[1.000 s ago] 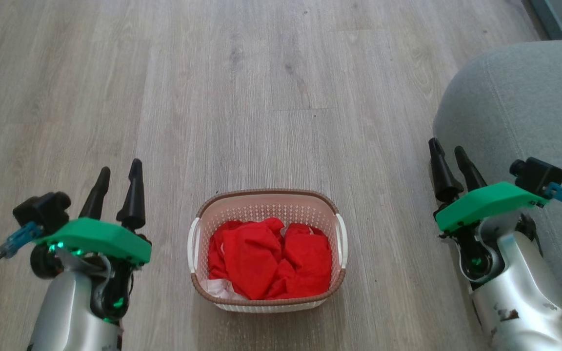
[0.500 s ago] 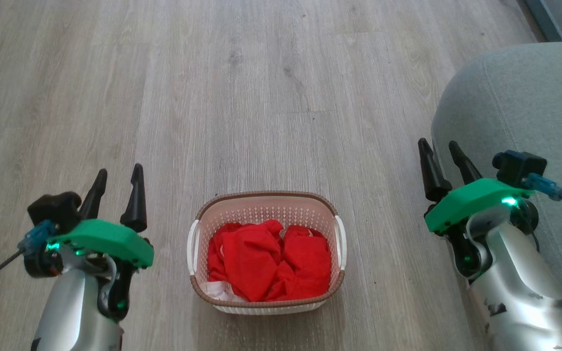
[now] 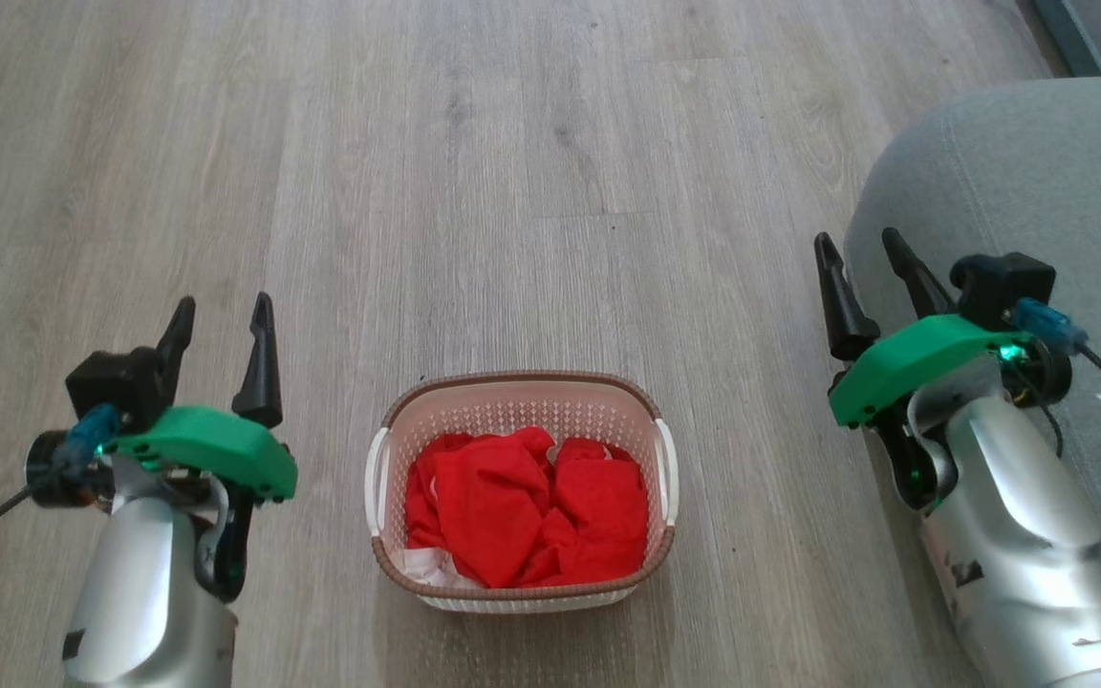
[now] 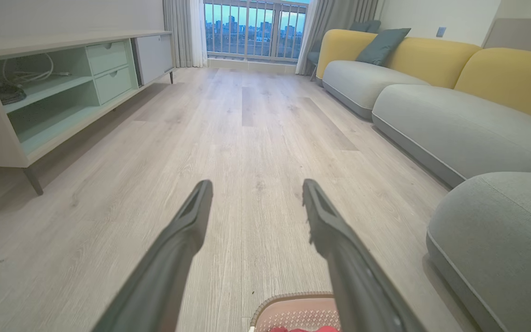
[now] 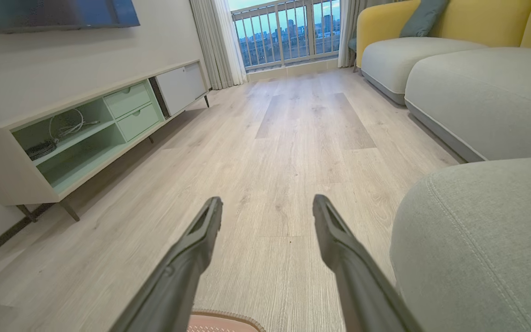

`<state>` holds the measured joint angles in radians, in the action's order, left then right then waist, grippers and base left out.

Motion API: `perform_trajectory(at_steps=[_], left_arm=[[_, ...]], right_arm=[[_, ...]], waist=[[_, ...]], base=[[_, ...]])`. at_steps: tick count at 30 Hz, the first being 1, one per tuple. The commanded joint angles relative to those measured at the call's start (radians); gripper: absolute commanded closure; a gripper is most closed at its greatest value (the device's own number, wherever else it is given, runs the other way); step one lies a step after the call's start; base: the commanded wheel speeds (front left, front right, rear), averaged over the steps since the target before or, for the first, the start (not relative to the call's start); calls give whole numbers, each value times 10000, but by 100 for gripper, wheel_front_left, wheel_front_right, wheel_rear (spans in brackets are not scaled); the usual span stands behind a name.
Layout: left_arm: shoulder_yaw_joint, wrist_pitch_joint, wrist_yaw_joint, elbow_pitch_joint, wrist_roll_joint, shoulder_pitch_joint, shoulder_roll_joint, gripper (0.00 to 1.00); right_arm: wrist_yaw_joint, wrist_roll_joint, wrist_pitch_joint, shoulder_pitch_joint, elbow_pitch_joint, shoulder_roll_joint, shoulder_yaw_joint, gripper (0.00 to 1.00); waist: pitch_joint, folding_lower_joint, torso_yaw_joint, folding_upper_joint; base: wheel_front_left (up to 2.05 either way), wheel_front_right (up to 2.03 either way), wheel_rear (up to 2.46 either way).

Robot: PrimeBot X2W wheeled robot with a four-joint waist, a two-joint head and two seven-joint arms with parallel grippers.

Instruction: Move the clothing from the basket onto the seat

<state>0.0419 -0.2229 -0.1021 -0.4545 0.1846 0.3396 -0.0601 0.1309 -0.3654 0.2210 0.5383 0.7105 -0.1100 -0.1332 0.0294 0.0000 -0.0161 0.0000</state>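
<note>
The cream-white basket (image 3: 522, 392) with a brown rim sits on the wood floor at the lower middle of the head view. Crumpled bright red clothing (image 3: 527, 506) fills it. My left gripper (image 3: 221, 311) hovers open to the basket's left, nothing between its fingers. Off to the right, my right gripper (image 3: 861, 244) is open and empty, at the rounded edge of the grey-green seat (image 3: 1019, 172). The left wrist view catches the basket's far rim (image 4: 293, 297) and the seat (image 4: 496, 230); the right wrist view shows the seat (image 5: 477, 240) beside the open fingers.
Wood floor (image 3: 512, 191) stretches ahead of the basket. A pale green media cabinet (image 4: 49, 92) lines the left wall. More grey sofa cushions with yellow backs (image 4: 454, 120) run along the right side towards a balcony door (image 4: 251, 27).
Both grippers have turned a little. The right one also shifted slightly left, away from the seat. The basket and clothing have stayed put.
</note>
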Motion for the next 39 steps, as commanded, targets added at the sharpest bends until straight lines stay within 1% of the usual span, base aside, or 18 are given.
perform_trajectory(at_steps=[1, 10, 16, 20, 29, 36, 39], left_arm=[[349, -132, 25, 282, -271, 630, -145, 0], [484, -389, -69, 81, -1266, 1087, -83, 0], [566, -389, -118, -223, -1161, 1120, -19, 0], [716, -389, -77, -583, -1113, 1164, 25, 0], [668, -389, -129, -662, -1148, 1215, 63, 0], [435, -389, -215, -637, -916, 1334, 83, 0], [156, -389, -257, -620, -769, 1544, 90, 0]], right_arm=[[-2, 261, 148, 578, -226, -52, -209, 0], [-2, 1322, 408, 946, -46, -47, -181, 0], [-2, 1419, 408, 885, 122, 24, 72, 0], [-2, 1552, 408, 881, 198, 49, 250, 0], [-2, 1651, 408, 859, 76, 138, 335, 0], [-2, 1700, 408, 1064, -304, 163, 389, 0], [-2, 1799, 408, 1283, -734, 155, 510, 0]], waist=[[3, 0, -2, 0], [50, 0, -53, 0], [48, 0, -61, 0], [48, 0, -54, 0], [127, 0, -50, 0], [793, 0, -92, 0], [1501, 0, -127, 0]], base=[[0, 0, 0], [0, 0, 0], [0, 0, 0], [0, 0, 0], [0, 0, 0], [0, 0, 0], [0, 0, 0]])
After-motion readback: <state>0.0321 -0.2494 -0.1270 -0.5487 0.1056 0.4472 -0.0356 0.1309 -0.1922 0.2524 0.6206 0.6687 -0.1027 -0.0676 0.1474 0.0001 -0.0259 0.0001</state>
